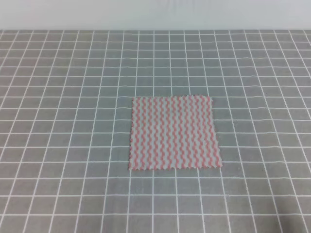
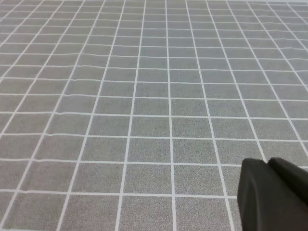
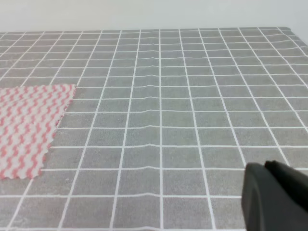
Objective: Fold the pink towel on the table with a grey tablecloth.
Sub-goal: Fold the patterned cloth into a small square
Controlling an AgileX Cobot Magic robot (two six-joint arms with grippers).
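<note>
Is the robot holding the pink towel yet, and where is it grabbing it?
No, nothing is held. The pink towel lies flat and unfolded on the grey tablecloth, with no gripper touching it. Only a dark bit of each gripper shows in the wrist views.

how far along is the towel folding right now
Nothing looks done yet. The pink towel lies spread flat and unfolded on the grey tablecloth. Nothing is in hand: neither arm shows in the overhead view, and each wrist view shows only a dark gripper part at its corner, the left gripper and the right gripper, well clear of the towel. The whole job is left: reach in, grasp an edge, fold it over.
</note>
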